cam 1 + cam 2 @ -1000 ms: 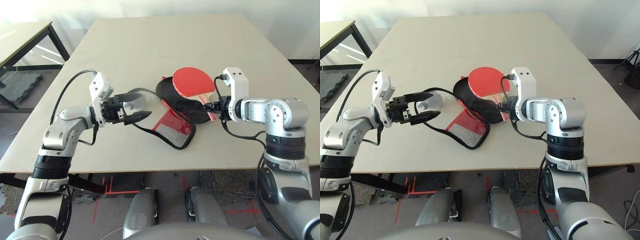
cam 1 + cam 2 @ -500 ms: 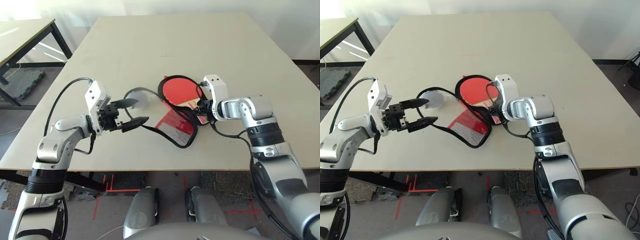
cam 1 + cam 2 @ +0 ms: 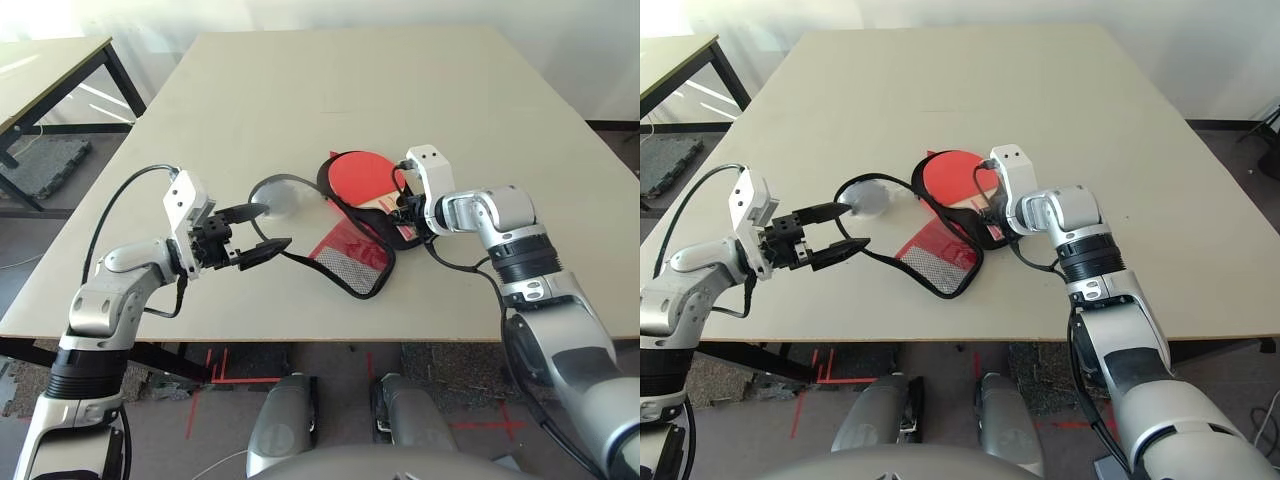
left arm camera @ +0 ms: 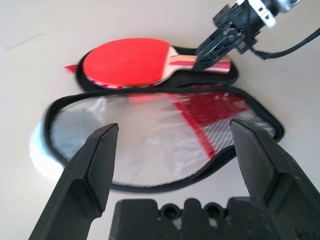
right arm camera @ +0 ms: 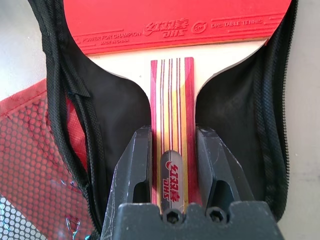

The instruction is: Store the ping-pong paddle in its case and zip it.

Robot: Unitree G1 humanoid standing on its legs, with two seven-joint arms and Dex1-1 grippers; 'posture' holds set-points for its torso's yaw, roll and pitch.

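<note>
The ping-pong paddle [image 3: 358, 177], red-faced with a striped wooden handle, lies on the black back half of the unzipped case [image 3: 345, 245], whose clear-and-red front flap seems to lie folded open beside it. The right gripper [image 5: 172, 150] clamps the handle. The left gripper [image 3: 262, 228] hovers near the flap, jaws wide, holding nothing.

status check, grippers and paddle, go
Left gripper open, holding nothing. Right gripper shut on paddle handle. Paddle lying in open case, front flap folded out, unzipped. Nothing in the way.
</note>
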